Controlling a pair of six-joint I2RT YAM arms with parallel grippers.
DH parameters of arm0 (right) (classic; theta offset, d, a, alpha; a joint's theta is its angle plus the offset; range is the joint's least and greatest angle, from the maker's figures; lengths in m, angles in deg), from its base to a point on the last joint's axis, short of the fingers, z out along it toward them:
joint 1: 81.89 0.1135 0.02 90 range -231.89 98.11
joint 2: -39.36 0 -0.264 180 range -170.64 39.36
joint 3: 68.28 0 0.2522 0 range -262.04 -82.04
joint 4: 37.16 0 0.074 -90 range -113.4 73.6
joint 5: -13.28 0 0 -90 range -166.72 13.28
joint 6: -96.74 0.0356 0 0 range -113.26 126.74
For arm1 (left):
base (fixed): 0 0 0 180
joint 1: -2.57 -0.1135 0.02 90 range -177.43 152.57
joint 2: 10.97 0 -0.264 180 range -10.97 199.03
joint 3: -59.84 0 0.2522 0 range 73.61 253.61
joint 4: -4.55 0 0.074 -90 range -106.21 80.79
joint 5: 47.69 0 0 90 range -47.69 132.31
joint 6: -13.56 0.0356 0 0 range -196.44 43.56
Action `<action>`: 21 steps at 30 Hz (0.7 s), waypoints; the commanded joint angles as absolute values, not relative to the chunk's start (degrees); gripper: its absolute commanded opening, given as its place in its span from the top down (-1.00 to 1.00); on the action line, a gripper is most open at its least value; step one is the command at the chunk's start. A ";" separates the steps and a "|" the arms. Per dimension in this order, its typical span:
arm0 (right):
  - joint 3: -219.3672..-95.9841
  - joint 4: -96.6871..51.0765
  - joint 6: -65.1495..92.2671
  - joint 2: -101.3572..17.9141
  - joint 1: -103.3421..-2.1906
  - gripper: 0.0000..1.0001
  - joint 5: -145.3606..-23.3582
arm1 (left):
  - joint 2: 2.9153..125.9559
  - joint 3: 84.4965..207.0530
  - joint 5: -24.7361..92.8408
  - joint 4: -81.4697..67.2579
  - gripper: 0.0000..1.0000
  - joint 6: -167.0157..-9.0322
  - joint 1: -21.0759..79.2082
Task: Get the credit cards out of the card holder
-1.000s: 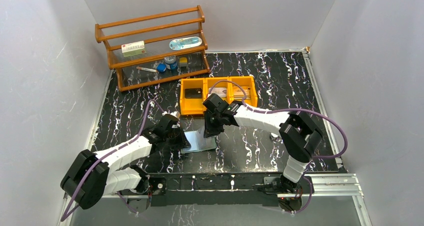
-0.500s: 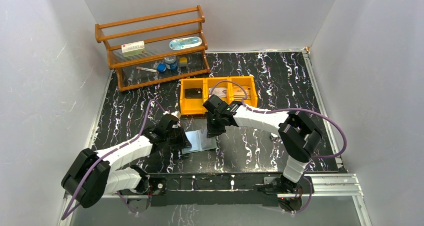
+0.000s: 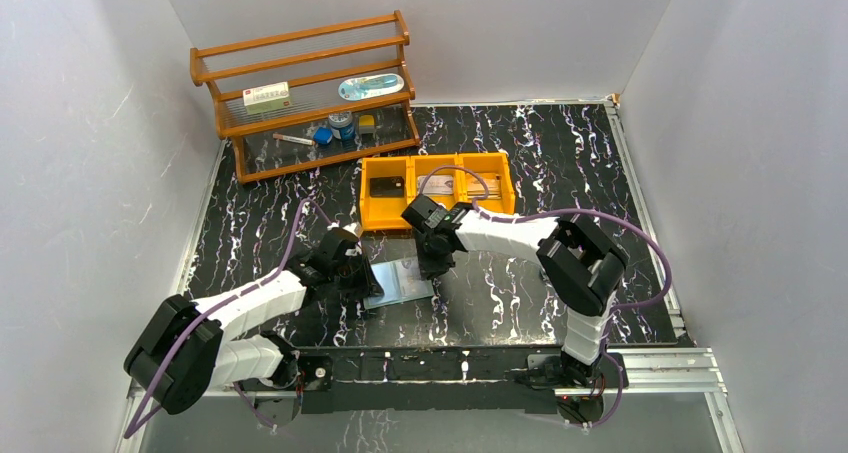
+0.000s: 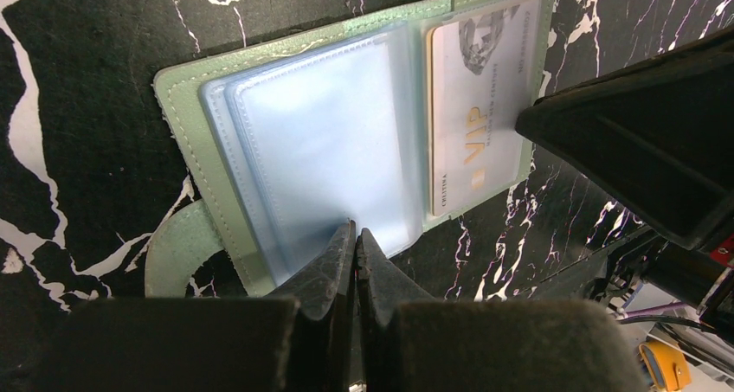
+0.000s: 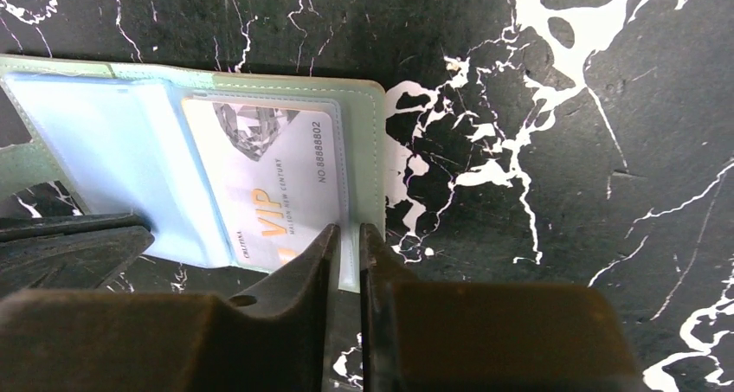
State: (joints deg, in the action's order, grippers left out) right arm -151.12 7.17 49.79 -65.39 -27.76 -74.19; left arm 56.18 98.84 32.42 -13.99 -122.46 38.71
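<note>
Now both jaws sit nearly closed: left gripper (image 4: 355, 232) pinching the card holder's (image 4: 329, 141) clear sleeve, right gripper (image 5: 349, 232) nipping its VIP card (image 5: 264, 180) pocket.

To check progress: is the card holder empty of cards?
No, a pale VIP card shows inside the open card holder.

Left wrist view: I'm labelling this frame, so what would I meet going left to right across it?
Black white-veined marble tabletop → pale teal-green card holder, stitched cover edge → translucent bluish plastic sleeves → pale cream VIP credit card → black right gripper. The left gripper overlaps the sleeves, so it is omitted.
</note>
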 commanded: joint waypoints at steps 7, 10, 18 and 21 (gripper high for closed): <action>-149.32 1.22 50.50 -62.95 -27.44 0.85 -78.84 | 55.99 100.50 31.60 -14.61 1.00 -121.55 38.87; -148.83 1.10 51.53 -62.79 -27.50 0.57 -77.93 | 55.47 100.92 31.21 -14.53 1.00 -121.41 38.82; -144.91 -2.24 51.96 -63.44 -29.23 0.48 -81.12 | 55.56 105.05 29.98 -13.98 0.63 -119.53 38.87; -142.52 -4.45 53.02 -63.38 -29.56 0.51 -83.08 | 57.27 106.19 28.68 -12.31 0.52 -119.62 38.87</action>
